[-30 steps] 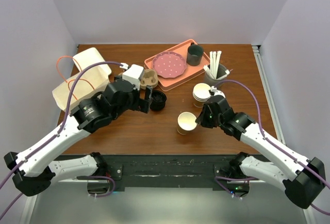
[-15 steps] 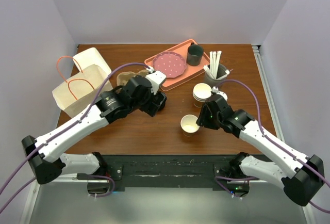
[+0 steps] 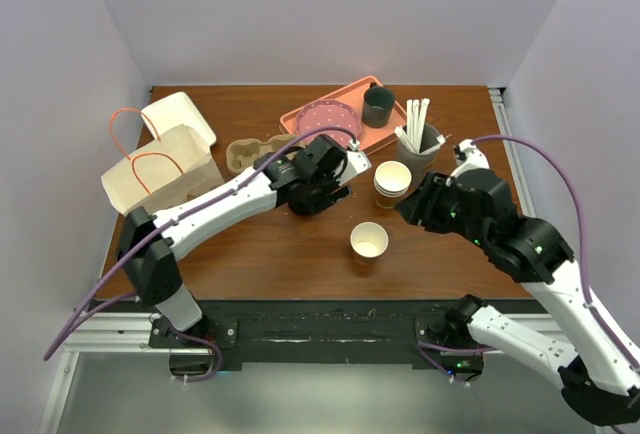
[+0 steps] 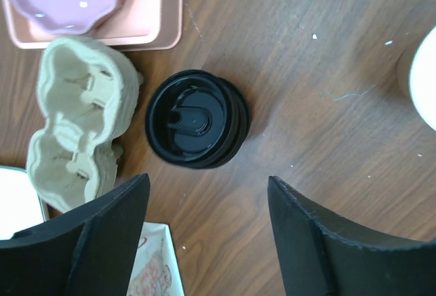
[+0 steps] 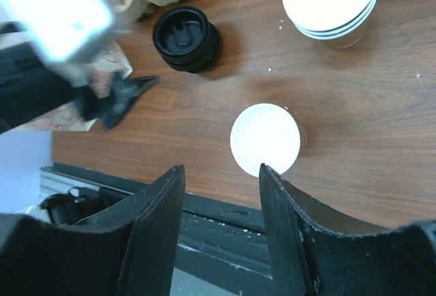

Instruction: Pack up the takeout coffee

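Note:
The takeout coffee cup (image 3: pixel 368 242) is a small brown paper cup, white inside, standing upright near the table's front with its mouth open (image 5: pixel 265 139). A short stack of black sip lids (image 4: pixel 196 119) lies on the wood beside the cardboard carrier; the lids (image 5: pixel 186 38) also show in the right wrist view. My left gripper (image 3: pixel 322 194) hovers over the lids, hiding them from above. It is open and empty (image 4: pixel 204 200), with the lids just beyond its fingertips. My right gripper (image 3: pixel 408 208) is open and empty (image 5: pixel 220 173), raised to the right of the cup.
A paper bag (image 3: pixel 160 169) with orange handles stands at the left, a cup carrier (image 3: pixel 250 152) beside it. A pink tray (image 3: pixel 345 149) holds a plate (image 3: pixel 328 122) and a dark mug (image 3: pixel 378 106). A stack of lidless cups (image 3: pixel 392 182) and a stick holder (image 3: pixel 420 139) stand right of centre.
My right gripper opened, let go of the cup and drew back up to the right; the cup now stands alone. My left arm swung right over the lids, its jaws narrowing a little.

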`<state>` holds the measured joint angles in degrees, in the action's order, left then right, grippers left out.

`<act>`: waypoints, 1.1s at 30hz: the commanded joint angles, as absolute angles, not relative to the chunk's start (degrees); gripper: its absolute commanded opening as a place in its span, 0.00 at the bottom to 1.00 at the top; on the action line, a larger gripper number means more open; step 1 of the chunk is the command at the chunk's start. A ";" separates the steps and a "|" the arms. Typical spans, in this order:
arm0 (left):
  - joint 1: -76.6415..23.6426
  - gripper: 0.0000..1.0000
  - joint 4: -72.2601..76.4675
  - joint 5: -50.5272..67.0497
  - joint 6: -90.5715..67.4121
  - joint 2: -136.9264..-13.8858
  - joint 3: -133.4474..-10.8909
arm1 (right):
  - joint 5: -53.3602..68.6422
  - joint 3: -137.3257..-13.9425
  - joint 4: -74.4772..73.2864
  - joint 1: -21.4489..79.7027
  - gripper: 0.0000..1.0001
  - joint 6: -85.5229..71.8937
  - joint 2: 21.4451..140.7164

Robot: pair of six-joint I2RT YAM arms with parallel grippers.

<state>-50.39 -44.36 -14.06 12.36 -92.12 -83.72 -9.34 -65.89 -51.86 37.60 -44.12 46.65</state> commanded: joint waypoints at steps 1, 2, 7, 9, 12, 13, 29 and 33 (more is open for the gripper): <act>-50.10 0.72 -44.74 -14.49 16.87 -95.88 -86.13 | -9.85 -68.99 -57.39 37.97 0.51 -44.21 44.21; -50.01 0.71 -44.82 -15.11 16.96 -97.28 -86.22 | -9.84 -69.08 -57.65 37.88 0.51 -44.21 43.69; -49.57 0.65 -46.66 -15.21 16.53 -102.56 -89.82 | -9.14 -69.87 -59.68 37.97 0.49 -43.77 43.86; -49.57 0.61 -47.46 -15.99 15.56 -105.55 -92.18 | -8.97 -70.40 -59.94 37.97 0.49 -43.33 44.29; -49.57 0.59 -48.16 -16.61 15.03 -108.01 -93.60 | -8.88 -70.93 -59.68 37.88 0.49 -42.54 44.82; -49.48 0.59 -47.99 -17.05 15.03 -108.45 -93.86 | -8.96 -70.93 -59.50 37.88 0.49 -42.37 45.00; -48.34 0.36 -47.99 -18.28 12.22 -113.29 -95.27 | -9.23 -71.54 -57.83 37.88 0.47 -40.08 46.84; -48.34 0.36 -48.43 -16.70 11.60 -113.73 -96.85 | -9.23 -71.72 -57.48 37.97 0.47 -39.73 47.55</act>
